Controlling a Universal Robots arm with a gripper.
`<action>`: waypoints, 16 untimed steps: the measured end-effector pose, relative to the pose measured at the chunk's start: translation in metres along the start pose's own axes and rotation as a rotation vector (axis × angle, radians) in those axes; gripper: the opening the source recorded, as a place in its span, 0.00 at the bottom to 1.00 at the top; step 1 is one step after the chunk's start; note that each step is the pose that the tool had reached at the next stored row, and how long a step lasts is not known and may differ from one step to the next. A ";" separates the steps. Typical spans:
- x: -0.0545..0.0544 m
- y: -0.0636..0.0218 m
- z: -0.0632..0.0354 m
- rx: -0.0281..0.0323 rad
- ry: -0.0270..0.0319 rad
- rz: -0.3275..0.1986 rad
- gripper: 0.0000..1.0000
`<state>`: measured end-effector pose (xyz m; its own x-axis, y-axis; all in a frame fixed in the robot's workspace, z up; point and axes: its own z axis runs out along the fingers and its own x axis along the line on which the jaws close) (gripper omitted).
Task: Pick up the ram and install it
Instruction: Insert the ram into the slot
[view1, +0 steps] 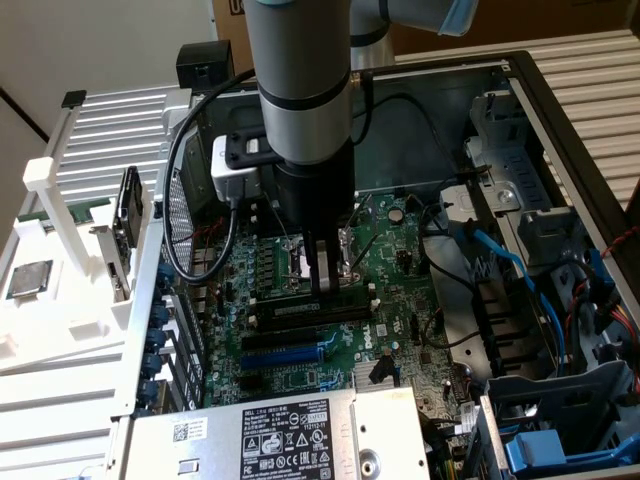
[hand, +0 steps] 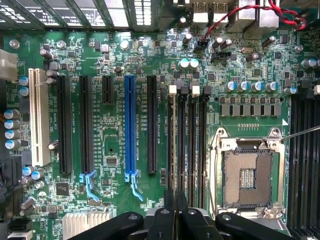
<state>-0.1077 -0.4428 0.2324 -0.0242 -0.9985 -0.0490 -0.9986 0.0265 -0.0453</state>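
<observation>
While over memory slots (hand: 192, 140), gripper (view1: 322, 288) fingers (hand: 167, 215) sit nearly closed.
Blue PCIe slot (view1: 285, 355) at 6 o'clock, exterior view.

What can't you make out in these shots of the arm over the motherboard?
Exterior view: the arm and gripper cover part of the memory slots.
Exterior view: the green strip on the white rack is too small to call the ram.
Wrist view: the jaws stand together; whether anything thin sits between them is hidden.
</observation>
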 end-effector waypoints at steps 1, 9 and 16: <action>0.000 0.0000 0.0001 0.0000 -0.0001 0.000 0.12; -0.001 0.0000 0.0005 0.0000 -0.0001 0.000 0.12; -0.002 0.0004 0.0009 0.0002 -0.0003 0.000 0.12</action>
<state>-0.1081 -0.4413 0.2316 -0.0242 -0.9985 -0.0492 -0.9986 0.0265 -0.0455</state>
